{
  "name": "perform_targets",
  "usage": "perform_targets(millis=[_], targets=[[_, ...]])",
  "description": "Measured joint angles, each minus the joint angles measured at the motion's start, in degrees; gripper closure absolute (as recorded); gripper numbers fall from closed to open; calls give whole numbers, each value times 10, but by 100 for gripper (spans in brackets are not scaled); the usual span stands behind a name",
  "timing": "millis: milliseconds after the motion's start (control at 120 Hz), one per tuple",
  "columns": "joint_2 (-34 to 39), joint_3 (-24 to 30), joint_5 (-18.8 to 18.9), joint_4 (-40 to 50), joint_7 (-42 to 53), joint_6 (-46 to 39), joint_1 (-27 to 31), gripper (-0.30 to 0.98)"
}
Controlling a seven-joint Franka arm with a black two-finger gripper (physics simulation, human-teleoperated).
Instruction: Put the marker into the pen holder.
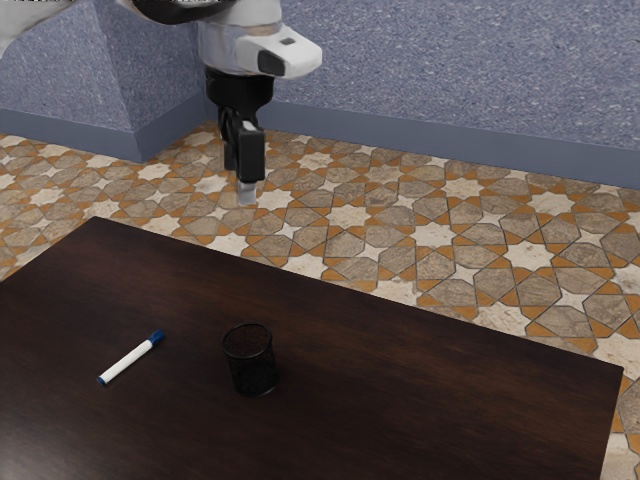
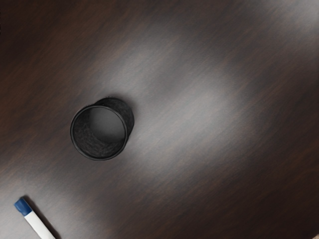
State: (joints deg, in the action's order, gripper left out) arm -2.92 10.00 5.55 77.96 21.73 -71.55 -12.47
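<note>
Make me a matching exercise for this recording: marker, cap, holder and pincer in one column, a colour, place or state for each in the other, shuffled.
Things:
1. marker
2. cap
3. holder
4. pincer

Descriptions:
A. upright and empty
B. raised in mid-air
C. lying flat, mostly white
D. blue all over

Right pairs: 1-C, 2-D, 3-A, 4-B

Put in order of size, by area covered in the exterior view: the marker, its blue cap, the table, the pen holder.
From largest to smallest:
1. Table
2. Pen holder
3. Marker, long but thin
4. Blue cap
</note>
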Motion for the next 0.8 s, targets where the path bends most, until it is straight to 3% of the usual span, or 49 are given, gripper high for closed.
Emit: perform_targets(millis=[58,142,233,350,483,633,800], targets=[[-3,-7,-4,3,-29,-16,4,0],[-4,-11,-8,37,-65,-46,54,0],[-10,-69,-23,187,-99,-114,71,0],[-14,-132,-33,395,-108,-262,104,0],[-7,-169,-47,504,-106,-399,95,0],[95,-234,23,602,-98,-528,61,0],[200,-281,97,728,-102,-628,88,0]])
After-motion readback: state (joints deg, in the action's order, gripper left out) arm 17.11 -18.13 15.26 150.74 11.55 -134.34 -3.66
